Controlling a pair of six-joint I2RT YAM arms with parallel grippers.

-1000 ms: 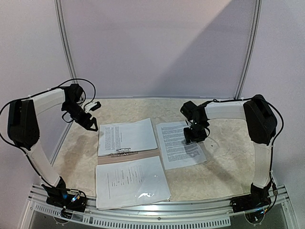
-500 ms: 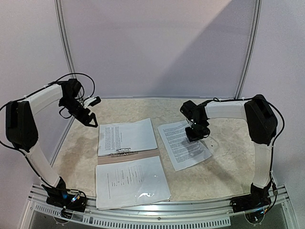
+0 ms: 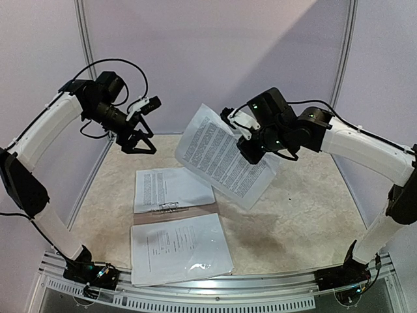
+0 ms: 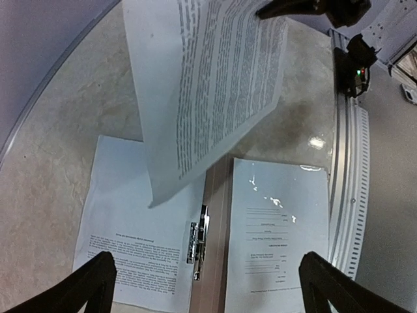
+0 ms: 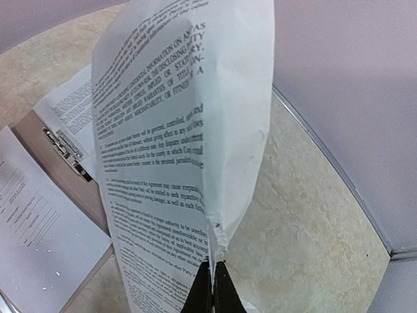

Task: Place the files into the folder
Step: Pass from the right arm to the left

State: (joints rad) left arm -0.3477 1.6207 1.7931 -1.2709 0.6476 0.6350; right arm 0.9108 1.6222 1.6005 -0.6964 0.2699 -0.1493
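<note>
Jaws on the right gripper (image 5: 212,287) are pressed together on the edge of one loose sheet (image 3: 218,156). The page dangles tilted in the air over the middle of the table (image 3: 293,222), just beyond the open folder (image 3: 195,212). The left gripper (image 3: 139,145) hangs above the far left corner with its jaws spread wide, holding nothing. The folder lies flat toward the near left edge, with a printed page (image 3: 172,186) on its far half, a sleeved page (image 3: 179,248) on its near half and the metal clip (image 3: 168,207) between them.

Stuff that could bite:
- It's a thin edge pinch on a curled, floppy sheet, so a quick swing could pull it free or tear it.
- Coming down corner first, it could crumple or land skewed across the clip.
- It could also shove the page already lying there.
- That glossy sleeve looks slippery, so one nudge could send it over the near edge.
</note>
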